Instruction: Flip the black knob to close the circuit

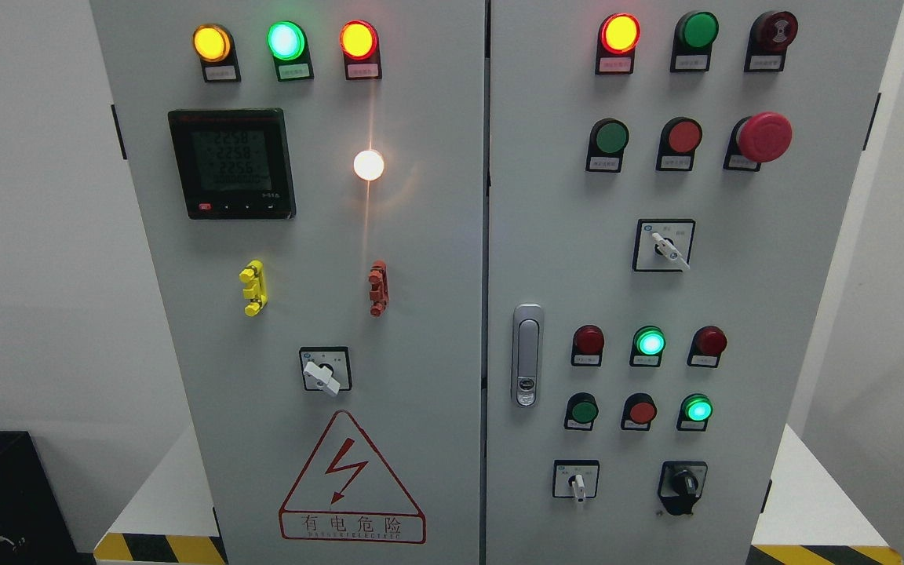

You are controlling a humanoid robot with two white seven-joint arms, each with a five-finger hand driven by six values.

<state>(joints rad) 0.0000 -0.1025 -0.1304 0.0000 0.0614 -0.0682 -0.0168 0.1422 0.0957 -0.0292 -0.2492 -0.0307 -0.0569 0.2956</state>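
black knob [684, 482] low right on cabinet door, untouched | neither robot hand in view, finger state unknowable | risk: reach strays to white-handled selector [577, 482] beside it | knob's pointer position unclear

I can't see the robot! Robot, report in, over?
No robot hand in view. Black knob at cabinet's lower right, untouched, white-handled switch beside it. Nothing blocking it.

We see a grey cabinet [421, 259], a black knob [684, 481], a red mushroom button [764, 136] and yellow-black striped tape [160, 548].
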